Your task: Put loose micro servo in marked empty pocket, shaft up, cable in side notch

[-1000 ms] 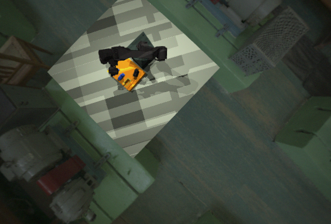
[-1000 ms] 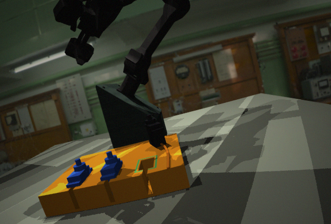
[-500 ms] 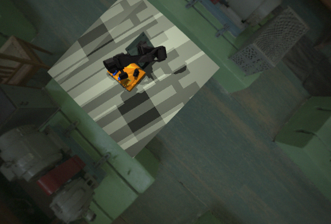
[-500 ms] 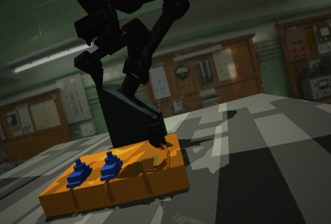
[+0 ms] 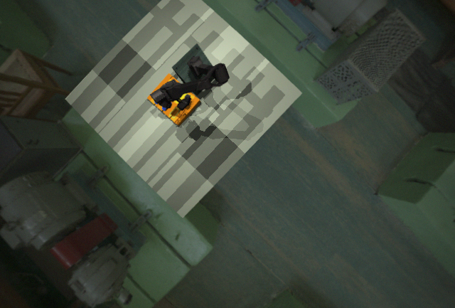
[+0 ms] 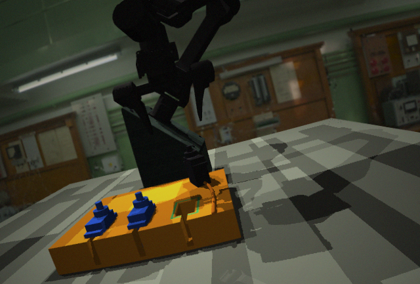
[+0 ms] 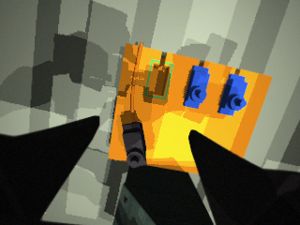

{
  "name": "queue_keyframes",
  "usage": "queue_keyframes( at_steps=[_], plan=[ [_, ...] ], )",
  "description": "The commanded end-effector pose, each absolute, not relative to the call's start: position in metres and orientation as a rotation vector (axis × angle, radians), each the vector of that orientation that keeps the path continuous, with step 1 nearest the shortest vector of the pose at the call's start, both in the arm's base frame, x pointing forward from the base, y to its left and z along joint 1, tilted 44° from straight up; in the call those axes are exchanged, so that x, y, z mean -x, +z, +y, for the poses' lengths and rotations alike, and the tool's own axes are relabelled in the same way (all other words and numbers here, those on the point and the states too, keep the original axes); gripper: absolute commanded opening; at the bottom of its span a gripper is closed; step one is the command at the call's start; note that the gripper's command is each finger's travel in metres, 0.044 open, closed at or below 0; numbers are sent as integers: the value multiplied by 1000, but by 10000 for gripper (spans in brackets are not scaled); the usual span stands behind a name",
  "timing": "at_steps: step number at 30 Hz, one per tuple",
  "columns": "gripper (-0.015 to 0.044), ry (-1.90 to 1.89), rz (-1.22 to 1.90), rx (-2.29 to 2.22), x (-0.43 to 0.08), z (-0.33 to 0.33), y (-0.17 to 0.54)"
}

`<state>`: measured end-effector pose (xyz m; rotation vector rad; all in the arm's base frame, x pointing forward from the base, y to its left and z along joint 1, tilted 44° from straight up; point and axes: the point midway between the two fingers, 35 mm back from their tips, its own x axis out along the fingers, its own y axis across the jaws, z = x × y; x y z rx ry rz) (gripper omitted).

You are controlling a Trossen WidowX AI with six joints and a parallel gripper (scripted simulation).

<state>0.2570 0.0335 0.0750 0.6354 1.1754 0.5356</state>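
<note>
The servo (image 7: 134, 142) stands upright at the back corner of the deck (image 7: 183, 136), shaft end up, leaning near the dark base block (image 6: 159, 152); its orange cable (image 7: 136, 80) trails forward along the deck's edge, past the pocket. That pose looks handy for a top-down grasp across its narrow body, I judge. The pocket (image 7: 158, 80), outlined in green, lies just beside the cable with its notch running to the deck's front face, so the cable already points roughly the right way. Two blue servos (image 7: 197, 88) fill the neighbouring pockets, ears flat, showing the wanted seating. The claw (image 7: 142, 136) hangs above the deck, pointing down, spread nearly full and empty; in the wrist view the servo sits between its fingers but well below them. The deck rests on the striped tabletop (image 6: 322, 185). Next comes a straight descent, I think.
</note>
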Motion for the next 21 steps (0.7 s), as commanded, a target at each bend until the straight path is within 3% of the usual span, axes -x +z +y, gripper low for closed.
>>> queue_keyframes(
  at_steps=[1,21],
  plan=[
    [440,630,1218,-520,-244,48,68],
    [440,809,1268,-324,-221,86,43]
  ],
)
